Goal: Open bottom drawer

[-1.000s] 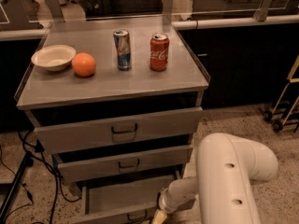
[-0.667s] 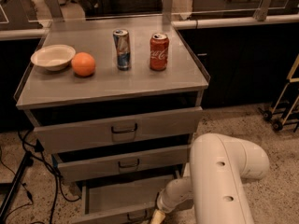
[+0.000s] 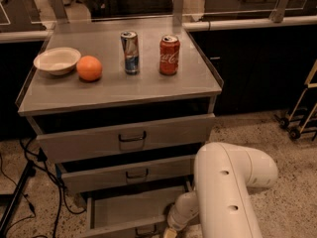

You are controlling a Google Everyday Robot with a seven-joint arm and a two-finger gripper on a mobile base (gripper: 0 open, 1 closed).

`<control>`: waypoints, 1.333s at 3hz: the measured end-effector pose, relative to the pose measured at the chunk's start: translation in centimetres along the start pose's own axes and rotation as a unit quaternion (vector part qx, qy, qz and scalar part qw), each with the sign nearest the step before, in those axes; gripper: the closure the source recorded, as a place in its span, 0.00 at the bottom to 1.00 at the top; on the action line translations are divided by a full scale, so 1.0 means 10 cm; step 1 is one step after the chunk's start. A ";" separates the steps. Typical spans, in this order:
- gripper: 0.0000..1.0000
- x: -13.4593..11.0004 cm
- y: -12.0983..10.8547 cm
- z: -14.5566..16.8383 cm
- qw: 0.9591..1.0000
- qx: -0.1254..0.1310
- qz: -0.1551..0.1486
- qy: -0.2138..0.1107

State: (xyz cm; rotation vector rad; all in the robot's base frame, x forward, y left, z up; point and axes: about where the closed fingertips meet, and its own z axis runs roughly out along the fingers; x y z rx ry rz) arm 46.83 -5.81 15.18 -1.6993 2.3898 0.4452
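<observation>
Since a second ago, the arm (image 3: 230,192) has slid a little to the left, closer to the cabinet (image 3: 119,90), while the bottom drawer (image 3: 131,209) sits about as far out as it did.

The cabinet is grey metal with three drawers, all standing out from its frame. The arm, white and bulky, fills the lower right and bends down at the cabinet's right front corner. The top drawer (image 3: 124,138) has the tallest front and is pulled out a little. The middle drawer (image 3: 129,172) below it is also out slightly. The bottom drawer is at the foot of the cabinet and is pulled out farthest, with its inside showing. Its front runs along the lower edge of the view, where part of its dark handle (image 3: 146,230) shows.

On the cabinet top, left to right, are a bowl (image 3: 57,60), an orange (image 3: 89,68) just beside it, a blue can (image 3: 130,52) and a red can (image 3: 169,54), both upright and apart.

The gripper (image 3: 170,230) is at the bottom edge, right beside the handle and mostly cut off. It is not holding the handle, but I cannot tell whether it is open or closed.
</observation>
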 end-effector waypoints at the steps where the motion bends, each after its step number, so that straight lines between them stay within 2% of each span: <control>1: 0.00 0.29 0.27 -0.19 1.000 -0.015 0.020 0.000; 3: 0.00 0.90 1.00 -0.77 0.995 -0.039 0.091 -0.012; 4: 0.00 0.90 1.00 -0.77 0.995 -0.039 0.091 -0.012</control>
